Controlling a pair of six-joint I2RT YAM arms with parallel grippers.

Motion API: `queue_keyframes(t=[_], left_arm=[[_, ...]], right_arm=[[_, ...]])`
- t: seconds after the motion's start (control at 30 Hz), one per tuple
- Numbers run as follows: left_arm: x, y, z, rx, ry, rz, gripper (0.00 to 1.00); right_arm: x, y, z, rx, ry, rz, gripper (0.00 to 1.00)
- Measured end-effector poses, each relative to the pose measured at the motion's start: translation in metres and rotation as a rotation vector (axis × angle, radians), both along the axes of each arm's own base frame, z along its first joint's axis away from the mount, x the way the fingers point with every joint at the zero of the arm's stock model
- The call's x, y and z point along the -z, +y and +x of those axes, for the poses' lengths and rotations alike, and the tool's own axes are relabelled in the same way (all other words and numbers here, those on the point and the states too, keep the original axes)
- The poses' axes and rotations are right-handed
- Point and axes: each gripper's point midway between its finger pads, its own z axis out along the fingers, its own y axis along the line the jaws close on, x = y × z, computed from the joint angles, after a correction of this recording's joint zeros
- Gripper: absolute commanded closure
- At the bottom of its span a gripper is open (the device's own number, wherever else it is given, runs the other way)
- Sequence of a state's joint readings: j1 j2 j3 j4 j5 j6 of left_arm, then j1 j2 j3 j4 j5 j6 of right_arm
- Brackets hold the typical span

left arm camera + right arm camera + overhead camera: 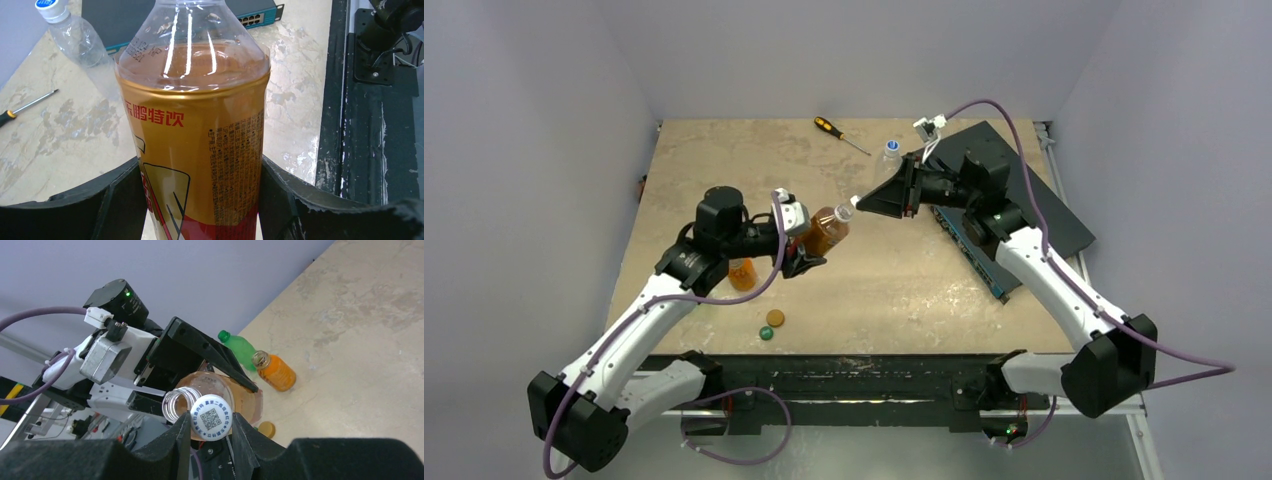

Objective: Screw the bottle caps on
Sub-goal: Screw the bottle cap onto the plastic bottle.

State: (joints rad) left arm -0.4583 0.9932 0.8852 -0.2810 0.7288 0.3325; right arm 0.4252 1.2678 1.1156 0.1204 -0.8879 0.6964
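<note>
The work surface is a table (894, 290) with a mottled beige, stone-like top, enclosed on three sides by plain pale lavender-grey walls (544, 150). A network switch (969, 255) with a black top and a blue front lies along the right side. A screwdriver (839, 133) with a black-and-orange handle lies near the far edge. The left gripper (807, 242) clamps the amber bottle (200, 125) around its labelled body and holds it tilted above the table, the uncapped neck (177, 404) pointing toward the right arm. The gold label carries the red characters "东鹏特饮"; the dense print on its side panel is too small to read. The right gripper (861, 205) pinches the white cap (212, 418) between its fingertips, just beside the open neck; whether they touch cannot be determined. The cap top shows a QR code ringed by blue characters, illegible at this size. A clear bottle (891, 153) with a blue cap (48, 5) fitted stands near the far edge. A green bottle (241, 349), its cap off, and an uncapped orange bottle (275, 372) sit side by side below the left arm. An orange cap (775, 318) and a green cap (766, 333) lie loose near the front edge.
</note>
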Motion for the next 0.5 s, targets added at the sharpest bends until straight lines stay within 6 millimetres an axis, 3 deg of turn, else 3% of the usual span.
queue_keyframes(t=[0.33,0.5], left_arm=[[0.008,-0.009,0.001,0.024,0.020,0.005,1.00],[0.016,-0.008,0.001,0.021,0.052,0.022,1.00]], right_arm=[[-0.002,0.018,-0.016,-0.058,-0.005,0.012,0.86],[0.009,0.017,-0.014,-0.041,-0.018,-0.034,0.86]])
